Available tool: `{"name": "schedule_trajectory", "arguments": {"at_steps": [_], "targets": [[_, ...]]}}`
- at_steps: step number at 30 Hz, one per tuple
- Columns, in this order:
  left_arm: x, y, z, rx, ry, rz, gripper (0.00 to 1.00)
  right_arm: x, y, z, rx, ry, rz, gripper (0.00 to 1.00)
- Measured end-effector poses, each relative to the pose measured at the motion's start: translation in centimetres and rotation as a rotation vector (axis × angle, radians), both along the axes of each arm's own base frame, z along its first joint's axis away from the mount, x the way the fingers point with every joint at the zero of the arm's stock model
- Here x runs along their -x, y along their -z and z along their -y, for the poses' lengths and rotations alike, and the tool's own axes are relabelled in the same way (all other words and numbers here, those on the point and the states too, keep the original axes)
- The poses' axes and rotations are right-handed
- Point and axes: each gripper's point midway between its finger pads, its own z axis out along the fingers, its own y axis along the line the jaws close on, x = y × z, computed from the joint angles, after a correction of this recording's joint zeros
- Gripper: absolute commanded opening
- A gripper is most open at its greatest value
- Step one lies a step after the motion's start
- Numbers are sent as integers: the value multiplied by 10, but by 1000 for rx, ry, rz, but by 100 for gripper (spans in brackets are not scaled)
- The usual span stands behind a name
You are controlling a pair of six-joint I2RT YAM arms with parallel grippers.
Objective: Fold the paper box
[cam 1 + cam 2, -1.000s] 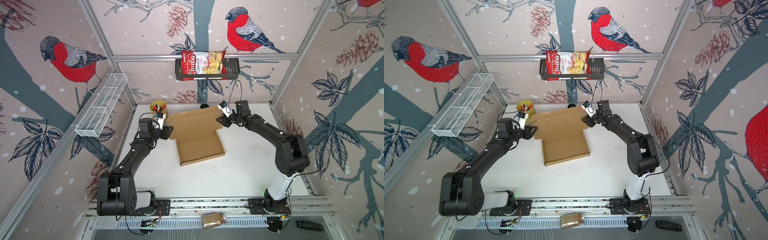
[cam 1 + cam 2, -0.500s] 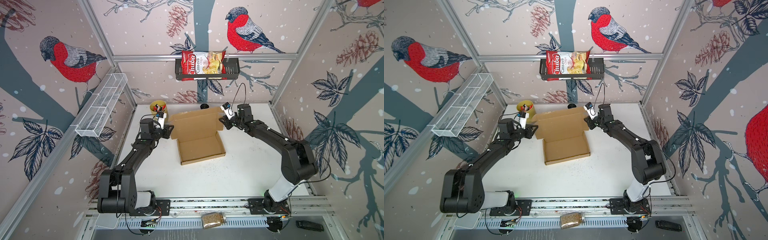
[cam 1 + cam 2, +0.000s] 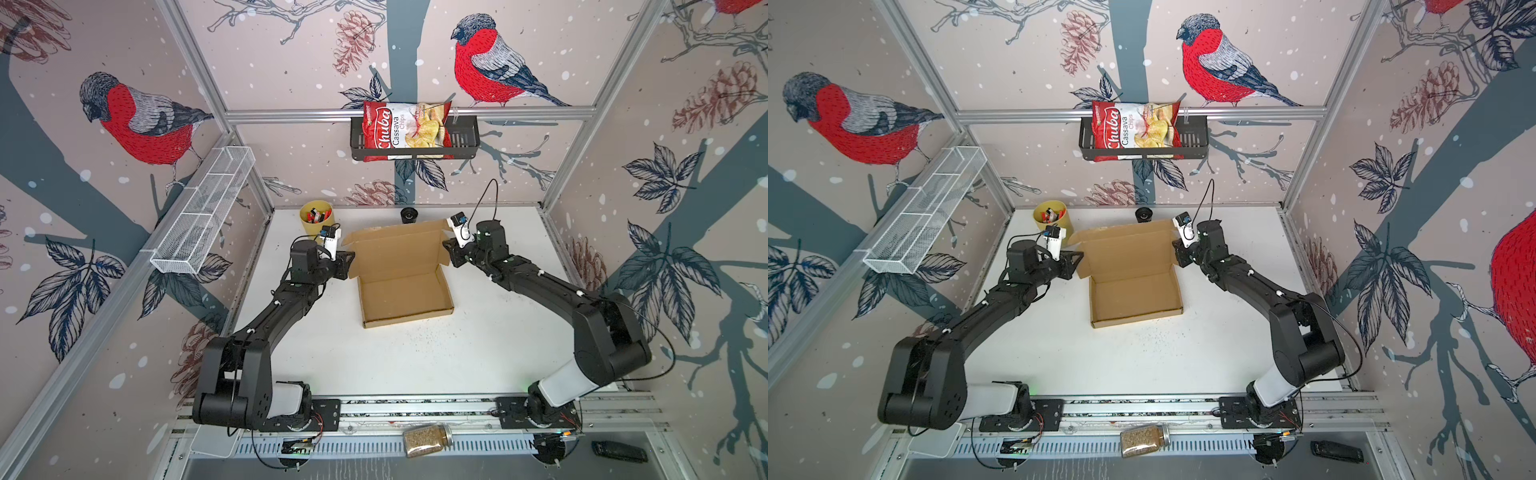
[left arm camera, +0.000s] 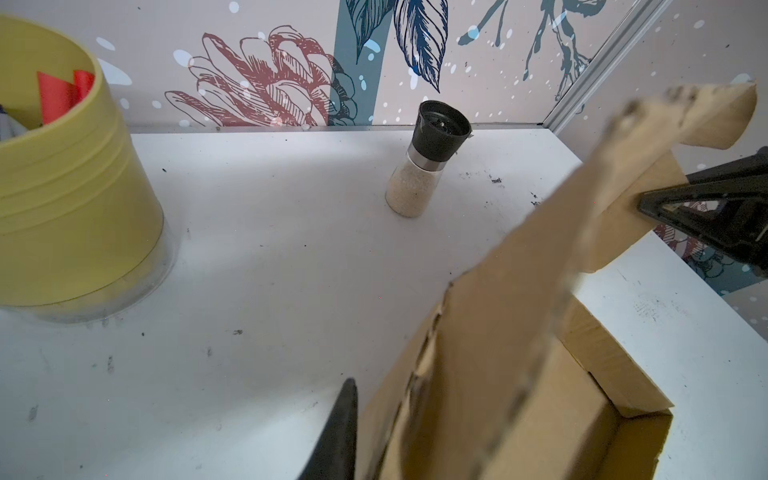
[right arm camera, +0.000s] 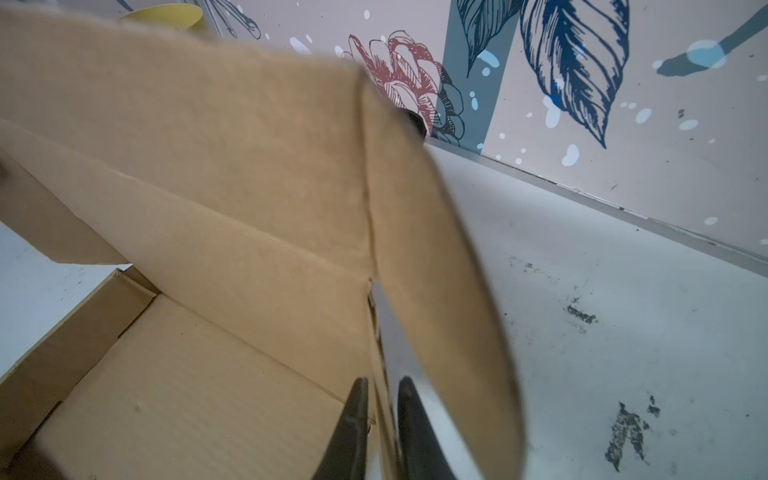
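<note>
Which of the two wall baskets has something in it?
The black basket on the back wall: it holds a red chips bag. The white wire basket looks empty.

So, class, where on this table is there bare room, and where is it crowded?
Widest bare patch: table between the paper box and the front rail. Smaller: right of the box. Crowded: the back strip, with yellow cup, grinder, the raised lid, left gripper and right gripper on its flaps.
</note>
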Motion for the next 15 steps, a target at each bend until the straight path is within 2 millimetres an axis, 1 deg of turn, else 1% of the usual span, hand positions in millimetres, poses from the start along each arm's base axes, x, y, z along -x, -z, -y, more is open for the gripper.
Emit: {"name": "schedule_trajectory", "arguments": {"at_steps": [7, 15], "targets": [[0, 0, 3, 31, -23, -1, 16, 13, -1, -4, 3, 37, 25, 15], [5, 4, 11, 64, -21, 3, 15, 24, -2, -9, -5, 94, 44, 15]]}}
